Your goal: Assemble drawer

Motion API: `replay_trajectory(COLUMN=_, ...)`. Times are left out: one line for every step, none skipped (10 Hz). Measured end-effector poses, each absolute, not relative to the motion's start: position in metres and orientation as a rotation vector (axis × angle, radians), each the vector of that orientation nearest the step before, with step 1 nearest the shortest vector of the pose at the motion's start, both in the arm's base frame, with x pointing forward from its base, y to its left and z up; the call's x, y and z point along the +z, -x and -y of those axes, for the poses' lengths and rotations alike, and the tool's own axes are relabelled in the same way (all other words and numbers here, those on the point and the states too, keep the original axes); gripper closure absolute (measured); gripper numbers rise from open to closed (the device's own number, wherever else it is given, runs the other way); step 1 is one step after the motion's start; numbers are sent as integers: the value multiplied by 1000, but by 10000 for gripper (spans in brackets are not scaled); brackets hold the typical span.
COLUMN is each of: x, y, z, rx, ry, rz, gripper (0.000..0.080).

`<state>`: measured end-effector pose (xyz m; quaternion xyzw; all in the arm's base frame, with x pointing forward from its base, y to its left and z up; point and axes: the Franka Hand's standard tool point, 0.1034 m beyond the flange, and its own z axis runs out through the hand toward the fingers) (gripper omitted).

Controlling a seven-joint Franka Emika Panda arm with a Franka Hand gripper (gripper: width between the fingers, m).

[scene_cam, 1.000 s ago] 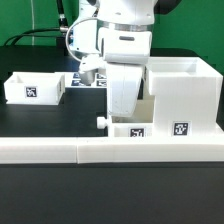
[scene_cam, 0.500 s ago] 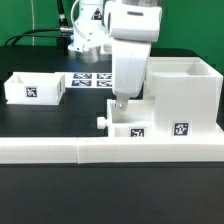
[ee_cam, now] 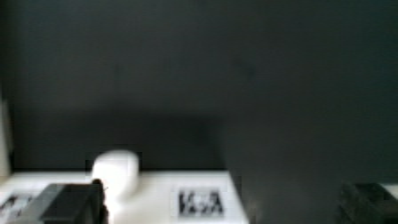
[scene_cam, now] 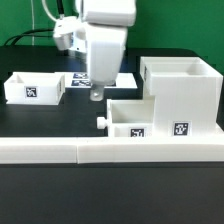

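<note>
- Gripper (scene_cam: 97,93): hangs above the black table (scene_cam: 45,122), between the two trays. The wrist view shows its dark fingers (ee_cam: 71,203) spread wide with nothing between them, so the hand is open and empty.
- Casing (scene_cam: 180,92): stands upright at the exterior view's right, just behind the long wall strip (scene_cam: 60,150).
- Second tray (scene_cam: 128,116): sits against the casing's lower front with its knob (scene_cam: 101,123) pointing to the exterior view's left. It still sticks out of the casing.
- Loose tray (scene_cam: 35,88): rests on the table at the exterior view's left, well apart from the casing. The marker board (scene_cam: 76,80) lies behind the gripper.
- Wrist view: blurred. The pale peg near one finger is probably that same knob.
- Step in hand (judged): push the second tray shut.
- Doing it well: descend left of the knob, in line with the second tray. Push the tray's knob side straight towards the casing until it is shut.
</note>
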<state>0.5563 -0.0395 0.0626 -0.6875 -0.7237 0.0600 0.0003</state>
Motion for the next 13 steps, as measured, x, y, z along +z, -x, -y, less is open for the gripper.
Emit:
replay_trajectory(x=61, y=-555, z=44, rx=192, ry=2168, rz=2261, gripper=151)
replay_trajectory(x=61, y=-555, z=42, rx=190, ry=2165, rz=2264, gripper=151)
replay_trajectory(x=61, y=-555, z=43, rx=190, ry=2163, rz=2265, gripper=151)
replay_trajectory(x=57, y=-554, z=45, rx=186, ry=2141, rz=2275, gripper=151)
replay_trajectory(x=46, y=-550, z=51, rx=144, ry=2067, rz=2289, gripper=151)
replay_trajectory(x=43, y=-552, z=55, rx=106, ry=2069, rz=2250, gripper=151)
replay_trajectory(x=43, y=-553, z=59, rx=63, ry=2026, rz=2237, gripper=151)
replay_trajectory(x=40, y=-557, z=63, rx=24, ry=2007, rz=2198, gripper=151)
replay_trajectory(x=35, y=-559, z=64, rx=-9, ry=1999, rz=2165, gripper=151)
replay_trajectory(x=29, y=-558, z=64, rx=-28, ry=1983, rz=2137, gripper=151)
replay_trajectory(x=25, y=-555, z=64, rx=-35, ry=1975, rz=2119, gripper=151)
replay_trajectory(x=25, y=-555, z=69, rx=-38, ry=1984, rz=2110, gripper=151)
replay_trajectory(x=25, y=-554, z=69, rx=-35, ry=1987, rz=2108, gripper=151)
